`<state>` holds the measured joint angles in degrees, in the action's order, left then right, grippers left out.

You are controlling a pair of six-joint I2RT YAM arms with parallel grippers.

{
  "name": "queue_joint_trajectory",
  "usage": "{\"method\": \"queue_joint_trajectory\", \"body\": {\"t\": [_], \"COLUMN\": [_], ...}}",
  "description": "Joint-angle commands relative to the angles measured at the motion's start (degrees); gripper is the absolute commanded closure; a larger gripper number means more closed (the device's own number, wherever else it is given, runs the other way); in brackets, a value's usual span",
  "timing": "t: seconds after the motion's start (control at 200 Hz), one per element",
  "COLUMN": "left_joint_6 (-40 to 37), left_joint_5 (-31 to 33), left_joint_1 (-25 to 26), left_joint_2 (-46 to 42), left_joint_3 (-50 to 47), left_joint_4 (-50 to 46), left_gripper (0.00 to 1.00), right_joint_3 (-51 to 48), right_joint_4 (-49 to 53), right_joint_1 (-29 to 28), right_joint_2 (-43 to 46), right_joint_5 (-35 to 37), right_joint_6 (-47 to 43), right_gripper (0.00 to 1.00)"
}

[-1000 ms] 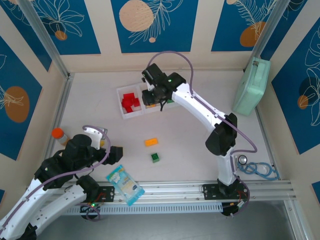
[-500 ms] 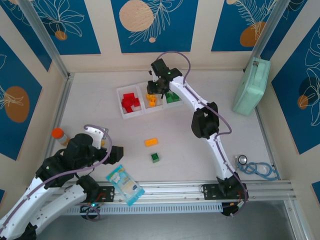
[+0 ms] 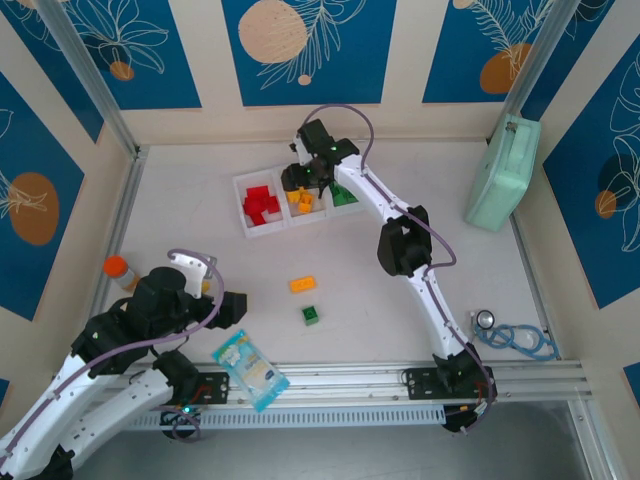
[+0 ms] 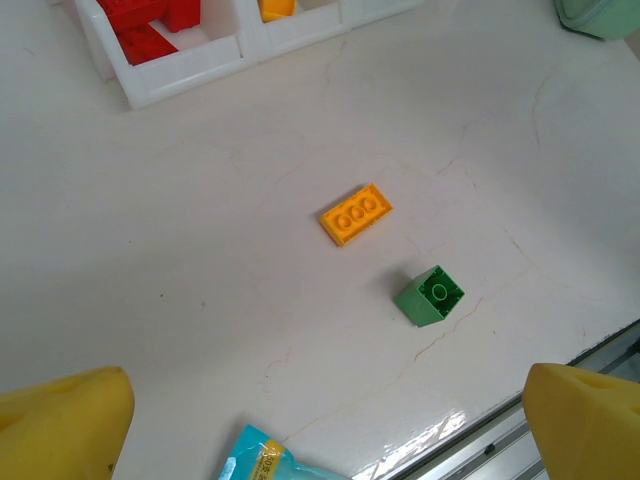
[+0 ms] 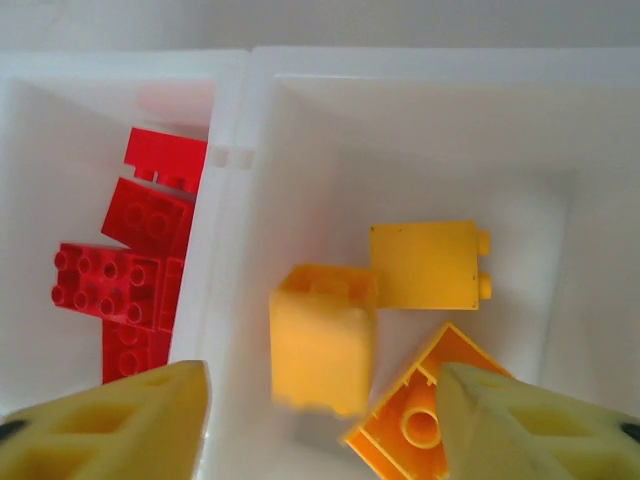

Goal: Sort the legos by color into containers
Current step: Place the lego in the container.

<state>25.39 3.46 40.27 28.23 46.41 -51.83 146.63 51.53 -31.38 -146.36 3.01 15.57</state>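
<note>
Judging by the tray (image 5: 400,65), you're nearly done: right pincer (image 5: 325,425) released above yellow bricks (image 5: 425,265), left pincer (image 4: 322,425) agape, orange brick (image 4: 356,214) and green brick (image 4: 430,297) lie unsorted.

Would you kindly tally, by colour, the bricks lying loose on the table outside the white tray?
orange brick: 1
green brick: 1
Total: 2
</note>
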Motion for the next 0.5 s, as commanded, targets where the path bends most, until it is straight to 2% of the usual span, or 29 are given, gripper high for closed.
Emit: {"method": "queue_joint_trajectory", "body": {"t": [0.0, 0.09, 0.275, 0.375, 0.455, 0.495], "left_joint_6": [-0.25, -0.24, -0.24, -0.20, -0.25, -0.22], "left_joint_5": [0.91, 0.93, 1.00, 0.97, 1.06, 1.02], "left_joint_1": [0.12, 0.08, 0.10, 0.13, 0.13, 0.11], "left_joint_2": [-0.05, 0.07, 0.25, 0.31, 0.32, 0.26], "left_joint_3": [-0.27, -0.27, -0.27, -0.27, -0.27, -0.27], "left_joint_4": [0.24, 0.16, 0.15, 0.15, 0.15, 0.15], "left_gripper": [0.01, 0.01, 0.01, 0.01, 0.00, 0.01], "right_joint_3": [3.39, 2.96, -0.58, -4.80, -9.51, -12.00], "right_joint_4": [4.38, 5.86, 9.10, 9.82, 9.49, 9.23], "right_joint_1": [-0.05, -0.31, -1.33, -2.81, -4.37, -5.14], "right_joint_2": [0.50, 3.11, 9.82, 14.36, 18.53, 20.64], "right_joint_5": [0.37, 1.72, 2.87, 4.23, 6.08, 6.82], "right_joint_6": [-0.88, -0.66, 0.92, 0.92, 1.04, 1.18], "right_gripper": [0.24, 0.15, 0.09, 0.07, 0.00, 0.01]}}
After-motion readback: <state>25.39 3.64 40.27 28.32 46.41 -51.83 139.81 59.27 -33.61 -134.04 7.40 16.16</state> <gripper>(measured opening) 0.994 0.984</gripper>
